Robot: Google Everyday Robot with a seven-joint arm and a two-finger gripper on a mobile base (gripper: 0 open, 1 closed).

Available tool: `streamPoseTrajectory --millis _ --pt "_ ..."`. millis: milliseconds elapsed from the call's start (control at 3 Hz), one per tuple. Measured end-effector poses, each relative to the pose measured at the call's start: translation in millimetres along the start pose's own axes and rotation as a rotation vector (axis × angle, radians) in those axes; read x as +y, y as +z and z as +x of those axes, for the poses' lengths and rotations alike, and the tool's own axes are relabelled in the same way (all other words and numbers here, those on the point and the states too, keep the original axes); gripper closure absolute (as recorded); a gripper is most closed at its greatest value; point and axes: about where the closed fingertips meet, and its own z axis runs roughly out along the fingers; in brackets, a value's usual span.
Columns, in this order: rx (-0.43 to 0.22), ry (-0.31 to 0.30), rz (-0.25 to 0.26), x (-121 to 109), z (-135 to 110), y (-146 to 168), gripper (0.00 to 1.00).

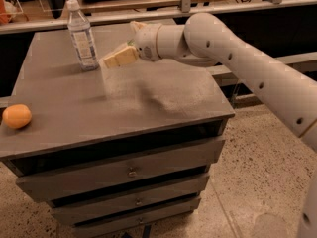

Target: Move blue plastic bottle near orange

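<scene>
bottle (82,36) stands upper left, the empty hand (114,60) just beside it, seemingly to grasp; it is fully open.

You see a clear bottle (82,38) with a white cap and pale label, a plain orange (17,116), a dull grey cabinet (148,100), and a speckled beige floor (257,172). Your cream gripper (111,61) hangs just right of the bottle, on an off-white arm (237,58).

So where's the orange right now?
The orange sits at the front-left edge of the cabinet top, far from the bottle at the back; the claw hovers beside that bottle.
</scene>
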Motion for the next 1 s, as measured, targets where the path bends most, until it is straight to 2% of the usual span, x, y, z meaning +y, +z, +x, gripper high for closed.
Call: streamPoseTrajectory --millis 333,1000 --pt "-0.001 0.001 -0.057 -2 9 29 0.00" --pt "-0.031 0.019 -0.145 3 9 76 0.00"
